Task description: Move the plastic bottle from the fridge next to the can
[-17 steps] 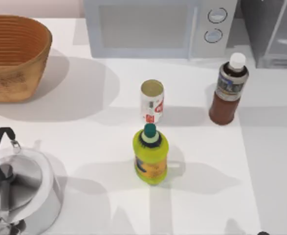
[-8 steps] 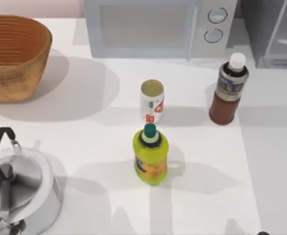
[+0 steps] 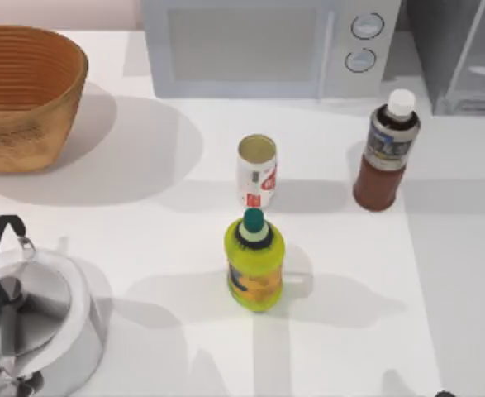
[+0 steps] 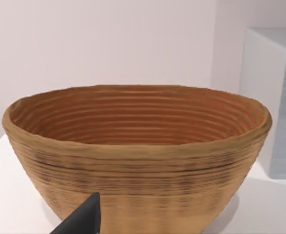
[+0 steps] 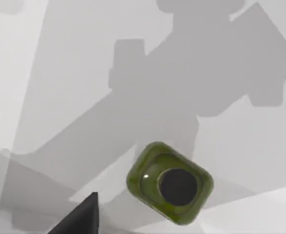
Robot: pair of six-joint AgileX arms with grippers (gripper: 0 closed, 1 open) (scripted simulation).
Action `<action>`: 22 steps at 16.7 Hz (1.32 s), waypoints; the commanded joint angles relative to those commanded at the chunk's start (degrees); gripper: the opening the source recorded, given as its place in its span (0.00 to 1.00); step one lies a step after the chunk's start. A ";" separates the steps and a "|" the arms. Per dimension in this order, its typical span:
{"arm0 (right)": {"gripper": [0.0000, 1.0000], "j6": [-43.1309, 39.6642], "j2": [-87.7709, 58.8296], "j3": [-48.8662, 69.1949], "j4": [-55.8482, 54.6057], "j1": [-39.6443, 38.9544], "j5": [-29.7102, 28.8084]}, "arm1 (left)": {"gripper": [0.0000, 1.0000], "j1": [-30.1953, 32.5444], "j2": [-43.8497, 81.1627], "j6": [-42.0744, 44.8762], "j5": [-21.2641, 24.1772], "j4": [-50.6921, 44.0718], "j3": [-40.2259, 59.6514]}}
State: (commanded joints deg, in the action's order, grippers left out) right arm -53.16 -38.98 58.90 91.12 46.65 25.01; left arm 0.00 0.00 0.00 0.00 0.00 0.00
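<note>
The plastic bottle stands upright on the white table just in front of the fridge, outside it. It holds dark reddish-brown liquid and has a white cap and a grey-blue label. The can, white with red markings, stands near the table's middle, well to the left of the bottle. A dark part of my left gripper hangs before a woven basket. A dark part of my right gripper hovers above the table, beside a square, dark olive-green object with a round black top, seen from above.
The yellow-green bottle with a teal cap stands right in front of the can. A white microwave is at the back, the basket at the back left, and a metal kettle at the front left.
The bottles and the can have not moved. Only the faint shadows along the table's front and right edge have shifted a little.
</note>
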 joint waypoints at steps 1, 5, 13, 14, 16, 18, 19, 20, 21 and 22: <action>1.00 -6.85 -6.88 2.02 0.20 5.75 2.85 | 1.00 0.00 0.00 0.00 0.00 0.00 0.00; 1.00 -32.77 -33.22 9.26 -0.43 27.87 13.73 | 1.00 0.00 0.00 0.00 0.00 0.00 0.00; 1.00 -63.00 -63.76 17.30 -5.12 55.54 28.18 | 1.00 0.00 0.00 0.00 0.00 0.00 0.00; 1.00 -64.11 -64.91 17.61 -5.44 56.61 28.84 | 1.00 0.00 0.00 0.00 0.00 0.00 0.00; 1.00 -64.63 -65.47 17.76 -5.60 57.11 29.16 | 1.00 0.00 0.00 0.00 0.00 0.00 0.00; 1.00 -64.63 -65.47 17.76 -5.60 57.11 29.16 | 1.00 0.00 0.00 0.00 0.00 0.00 0.00; 1.00 -64.56 -65.33 17.56 -5.54 56.90 29.07 | 1.00 0.00 0.00 0.00 0.00 0.00 0.00; 1.00 -64.48 -65.33 17.56 -5.61 56.85 29.06 | 1.00 0.00 0.00 0.00 0.00 0.00 0.00; 1.00 -63.87 -65.38 17.52 -6.17 56.43 29.04 | 1.00 0.00 0.00 0.00 0.00 0.00 0.00; 1.00 -62.69 -65.48 17.46 -7.25 55.62 28.96 | 1.00 0.00 0.00 0.00 0.00 0.00 0.00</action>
State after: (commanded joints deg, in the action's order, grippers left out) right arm -115.85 -104.46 76.36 83.87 102.27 53.97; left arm 0.00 0.00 0.00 0.00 0.00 0.00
